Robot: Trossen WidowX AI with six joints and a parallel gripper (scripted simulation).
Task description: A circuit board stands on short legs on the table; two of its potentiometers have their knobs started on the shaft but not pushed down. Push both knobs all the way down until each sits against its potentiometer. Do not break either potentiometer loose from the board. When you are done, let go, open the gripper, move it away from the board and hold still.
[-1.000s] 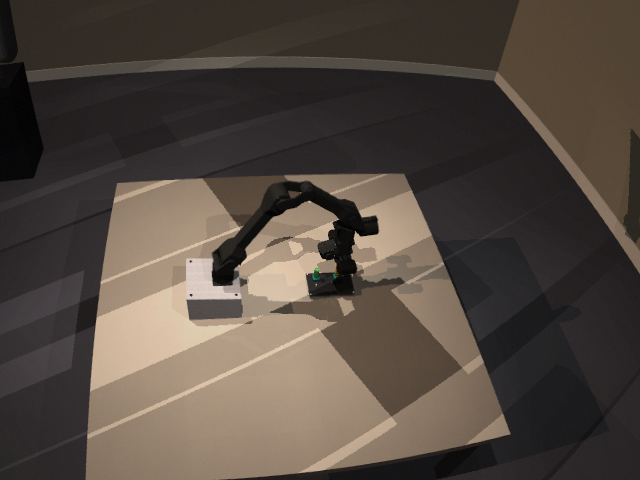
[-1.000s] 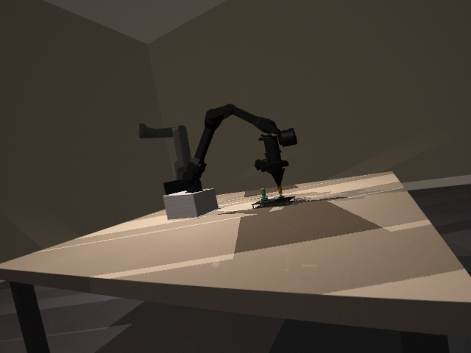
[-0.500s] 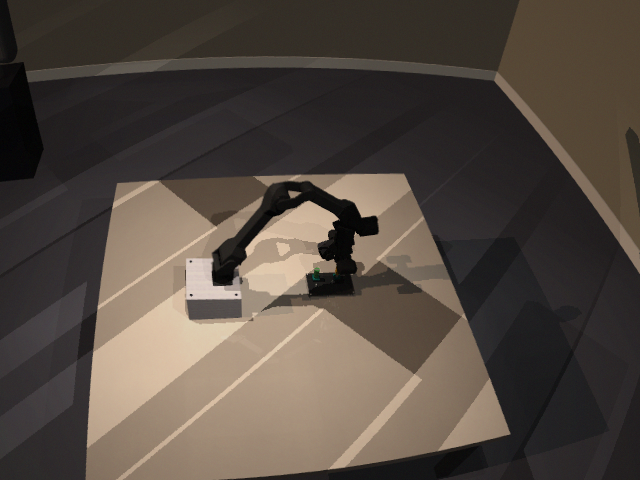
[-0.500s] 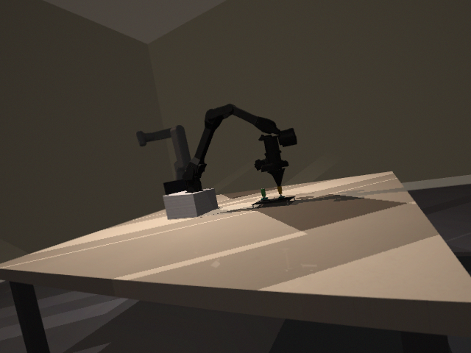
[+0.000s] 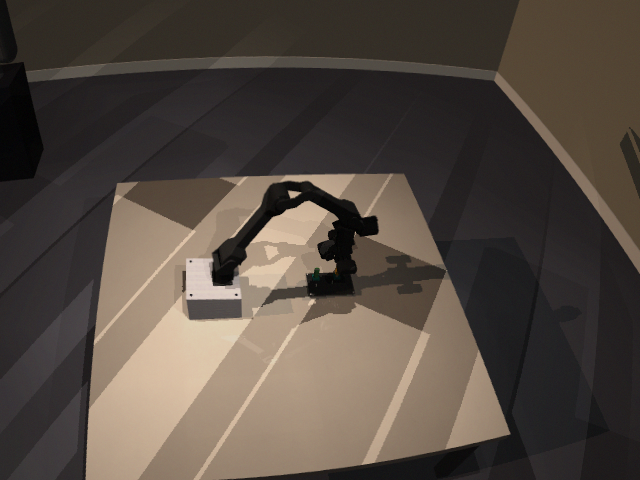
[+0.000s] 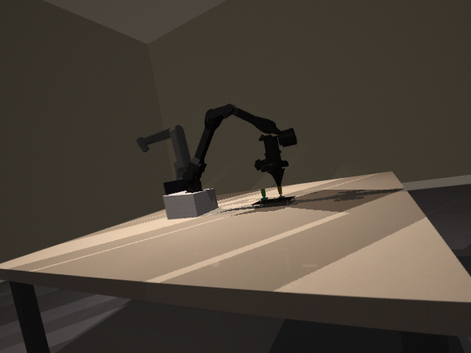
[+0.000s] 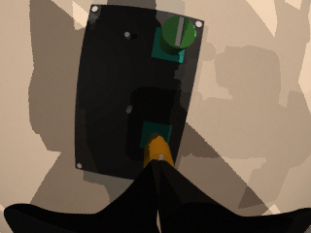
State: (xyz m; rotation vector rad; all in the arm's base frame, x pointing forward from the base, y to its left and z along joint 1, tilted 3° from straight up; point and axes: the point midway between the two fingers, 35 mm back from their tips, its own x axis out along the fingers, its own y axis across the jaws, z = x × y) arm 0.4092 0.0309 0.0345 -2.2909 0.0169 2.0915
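Wrist view shows the tool (image 7: 157,167), fingers pressed together and empty, bearing on the orange knob (image 7: 155,149) at the circuit board's (image 7: 107,91) near edge; off-axis force could snap its potentiometer loose.

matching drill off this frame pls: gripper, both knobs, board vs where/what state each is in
Things:
1. green knob
2. orange knob
3. gripper
4. circuit board

States:
A. dark, lying under both knobs
B. shut, pointing down
C. standing free, away from the fingers
D. right under the closed fingertips

Pairs: 1-C, 2-D, 3-B, 4-A
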